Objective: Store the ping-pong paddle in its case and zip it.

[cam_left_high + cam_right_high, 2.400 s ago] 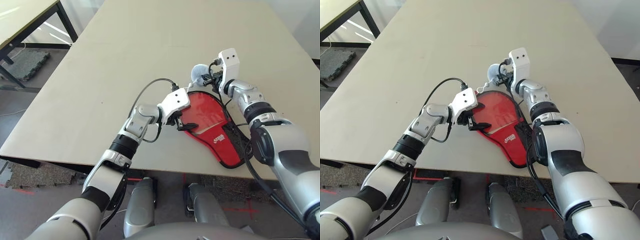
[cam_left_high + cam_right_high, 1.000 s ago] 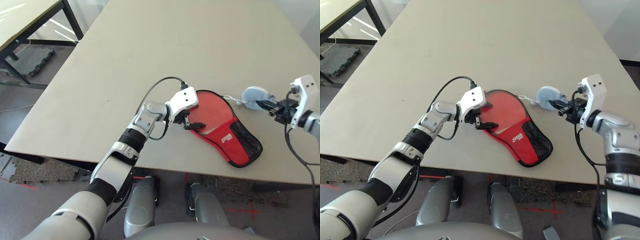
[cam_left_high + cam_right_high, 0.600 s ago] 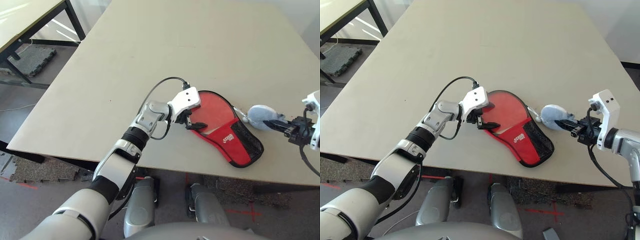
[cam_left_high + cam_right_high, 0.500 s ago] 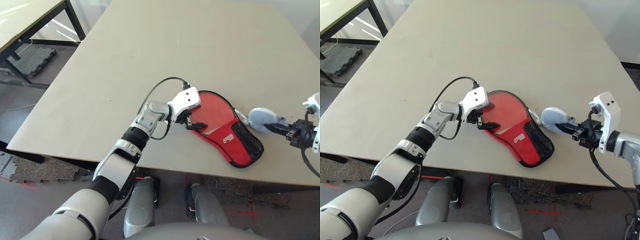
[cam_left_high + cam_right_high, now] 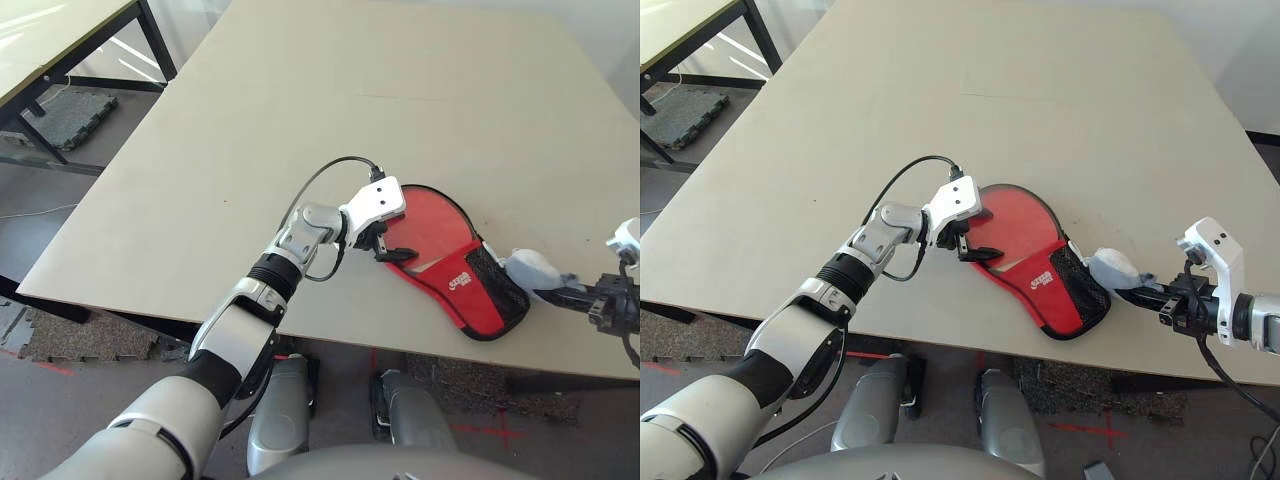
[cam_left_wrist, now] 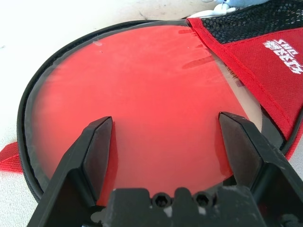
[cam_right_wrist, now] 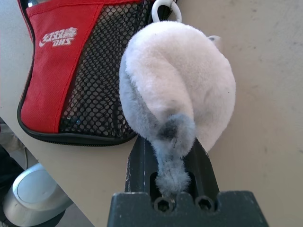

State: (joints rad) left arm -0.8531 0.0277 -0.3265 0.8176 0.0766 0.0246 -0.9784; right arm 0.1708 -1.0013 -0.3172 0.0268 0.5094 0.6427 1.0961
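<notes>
The case (image 5: 447, 258) lies flat near the table's front edge, black-rimmed, with a red panel, black mesh (image 7: 90, 80) and a white logo. Through its clear window (image 6: 142, 94) shows the round red face of the ping-pong paddle; the handle is hidden. My left gripper (image 5: 392, 250) hovers open over the round end, its fingers (image 6: 97, 142) astride the window. My right gripper (image 5: 1155, 285) is shut on a fluffy grey-white wad (image 5: 1113, 267), which hangs by a white clip (image 7: 164, 8) at the case's mesh end.
The pale table (image 5: 300, 90) stretches far ahead and to both sides. Its front edge runs just below the case and my right gripper. A black cable (image 5: 318, 175) loops over my left wrist. A second table (image 5: 50, 40) stands far left.
My right gripper has drawn the wad along the case's right side, from beside the round end down to the mesh end near the front edge. The left gripper stayed over the window.
</notes>
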